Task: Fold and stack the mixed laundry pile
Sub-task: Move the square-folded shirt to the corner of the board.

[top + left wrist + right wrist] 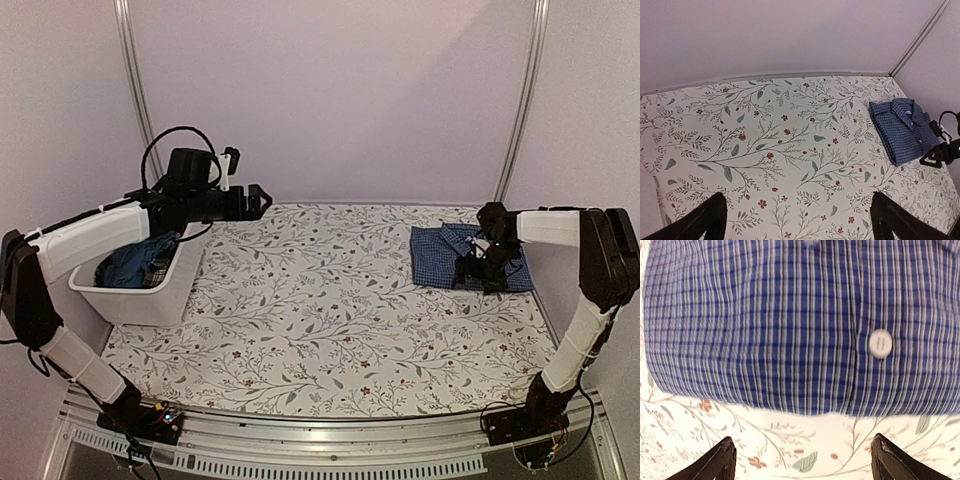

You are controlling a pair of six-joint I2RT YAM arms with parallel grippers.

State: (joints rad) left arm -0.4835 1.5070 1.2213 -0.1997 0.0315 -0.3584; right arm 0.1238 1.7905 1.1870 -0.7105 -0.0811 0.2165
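Lying folded flat, blue-checked shirt (435, 258) faces button-side up; left fingers (705, 222), right fingers (722, 462) apart.

Left arm (95, 238) and right arm (560, 228) are each recorded as white tubular casings linked by bulky black joints, finished with black wrist assemblies, a looped black cable (160, 150) being carried above the left wrist.

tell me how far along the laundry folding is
Done: one checked shirt lies folded on the floral tablecloth, far right. In hand: nothing; the right gripper is open close over that shirt, the left gripper open and empty near the tub. Left: the blue clothes in the tub need folding and stacking.
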